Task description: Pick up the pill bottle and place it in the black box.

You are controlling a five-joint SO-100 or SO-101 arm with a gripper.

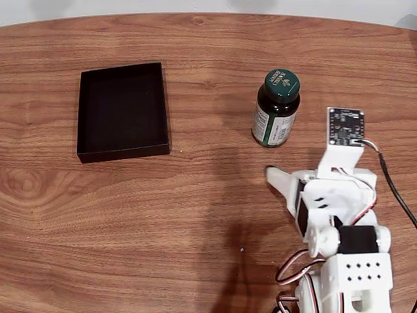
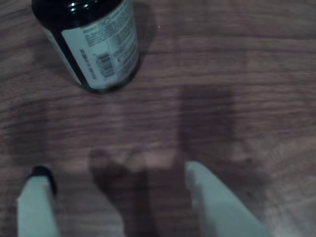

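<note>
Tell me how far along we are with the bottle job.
Nothing is done yet: the pill bottle stands upright on the table, apart from the black box. In hand: the gripper is open, short of the bottle in the wrist view. Left: grasp, carry, place in the box.

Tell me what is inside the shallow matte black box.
The shallow matte black box shows only its bare dark floor in the fixed view. The near wall hides a thin strip of floor behind it.
</note>
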